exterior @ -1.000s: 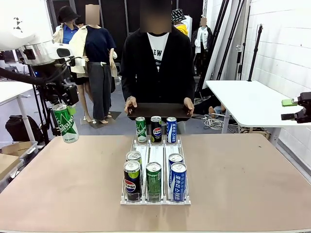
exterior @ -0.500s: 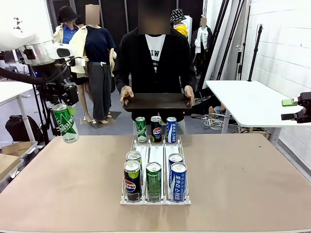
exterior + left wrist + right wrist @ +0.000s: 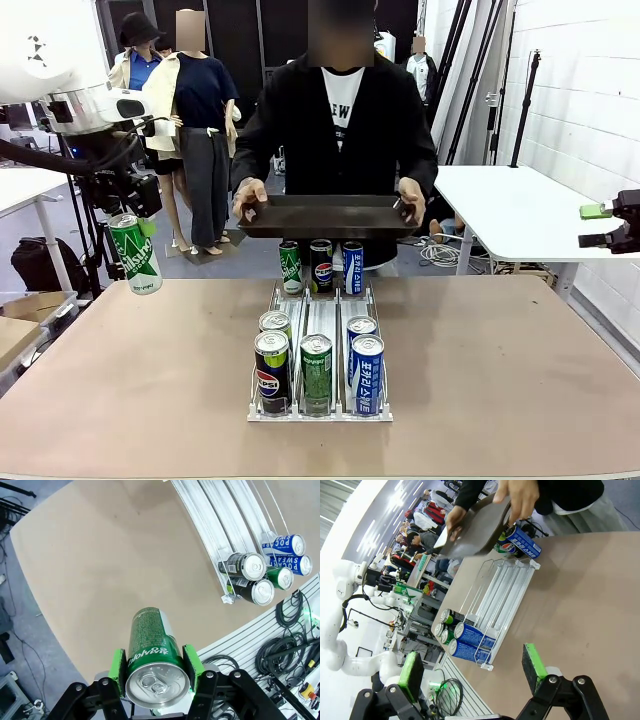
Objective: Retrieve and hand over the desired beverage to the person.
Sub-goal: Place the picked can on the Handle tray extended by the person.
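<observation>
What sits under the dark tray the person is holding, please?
Three cans at the rack's far end: green can, Pepsi can, blue can. The tray covers part of their tops.

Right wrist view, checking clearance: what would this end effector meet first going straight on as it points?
Probably the can rack near its blue cans; depth is unclear, possibly the table first.

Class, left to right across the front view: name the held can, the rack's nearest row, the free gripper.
Chilsung can → Pepsi can → green can → blue Pocari Sweat can → right gripper
</observation>
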`<state>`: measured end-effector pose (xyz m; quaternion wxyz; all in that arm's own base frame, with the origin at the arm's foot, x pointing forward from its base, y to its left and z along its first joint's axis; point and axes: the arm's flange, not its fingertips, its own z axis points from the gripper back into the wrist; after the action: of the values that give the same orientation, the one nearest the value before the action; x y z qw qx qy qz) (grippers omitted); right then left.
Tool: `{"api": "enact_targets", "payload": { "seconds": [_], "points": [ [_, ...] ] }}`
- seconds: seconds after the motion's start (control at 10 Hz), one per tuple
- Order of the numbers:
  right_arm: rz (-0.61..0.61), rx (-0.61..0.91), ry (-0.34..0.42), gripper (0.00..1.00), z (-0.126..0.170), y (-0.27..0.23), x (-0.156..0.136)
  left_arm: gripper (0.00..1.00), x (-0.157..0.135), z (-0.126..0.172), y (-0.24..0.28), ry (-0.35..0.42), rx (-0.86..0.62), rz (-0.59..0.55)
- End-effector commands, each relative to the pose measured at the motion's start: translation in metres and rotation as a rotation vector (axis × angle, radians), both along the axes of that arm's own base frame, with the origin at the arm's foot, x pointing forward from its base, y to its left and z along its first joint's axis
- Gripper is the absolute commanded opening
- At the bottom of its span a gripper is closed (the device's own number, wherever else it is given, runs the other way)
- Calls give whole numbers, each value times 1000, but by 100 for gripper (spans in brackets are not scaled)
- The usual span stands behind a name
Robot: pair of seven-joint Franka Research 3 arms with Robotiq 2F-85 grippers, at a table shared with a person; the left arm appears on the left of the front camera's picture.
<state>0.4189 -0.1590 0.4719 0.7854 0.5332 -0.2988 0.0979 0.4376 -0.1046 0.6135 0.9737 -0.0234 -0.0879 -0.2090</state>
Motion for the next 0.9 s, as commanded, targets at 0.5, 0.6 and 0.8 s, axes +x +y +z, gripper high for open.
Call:
{"api": "enact_targets", "payload": {
  "seconds": [0.5,0.6,0.8],
  "points": [
    [3,13,-5,100,0,1,-1,0,0,0,0,0,0,0],
    [3,13,-5,100,0,1,-1,0,-2,3,-1,10,1,13],
    [3,13,-5,100,0,1,-1,0,-12,20,2,-12,-43,-1]
  ]
}}
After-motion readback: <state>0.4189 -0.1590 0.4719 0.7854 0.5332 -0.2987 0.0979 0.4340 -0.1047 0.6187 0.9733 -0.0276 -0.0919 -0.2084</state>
